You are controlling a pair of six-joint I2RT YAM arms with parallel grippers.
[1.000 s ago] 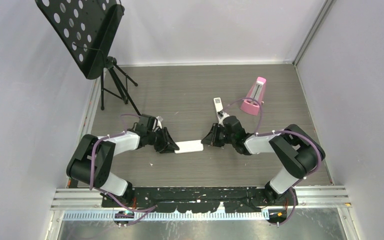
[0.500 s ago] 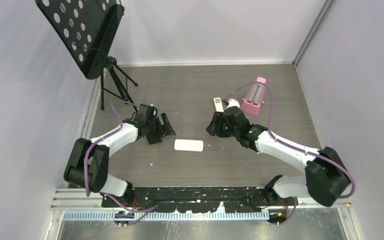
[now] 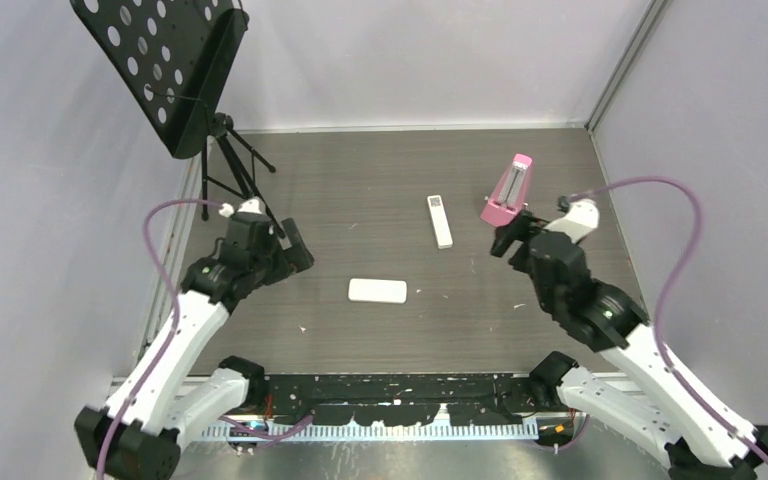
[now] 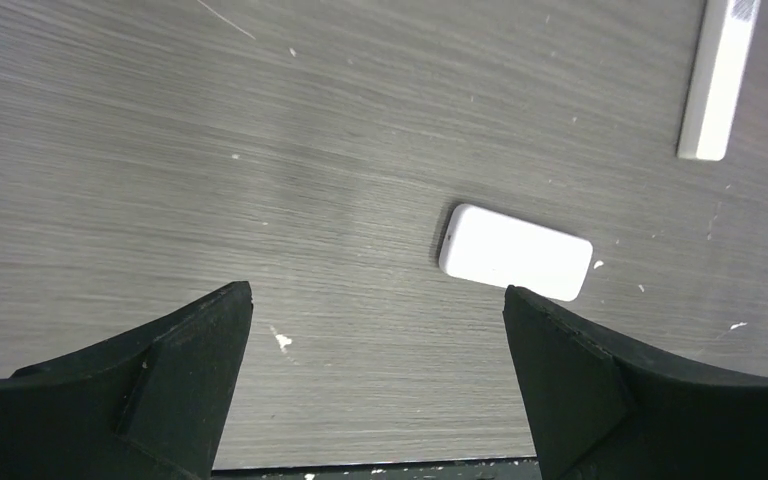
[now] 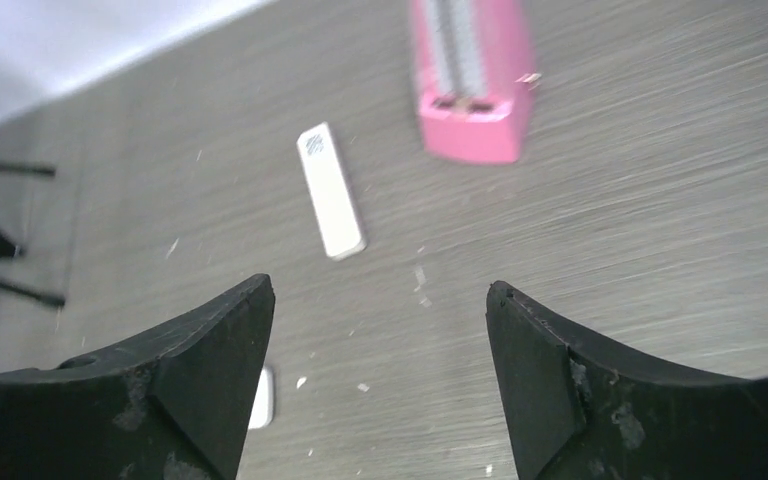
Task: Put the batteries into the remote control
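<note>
Remote control [image 3: 377, 290]: white, lies plain back up at table [image 3: 360, 180] centre, probably to present its battery bay; batteries unseen; left gripper [image 3: 296, 248] at its 10 o'clock, right gripper [image 3: 507, 240] at 2 o'clock, both wide open, empty.

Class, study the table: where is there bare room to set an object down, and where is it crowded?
Free: the wide patch between the music stand's tripod and the slim remote; the near strip between the remote control and the arm bases. Crowded: the right rear, where slim remote, pink metronome and right pincer sit close.
</note>
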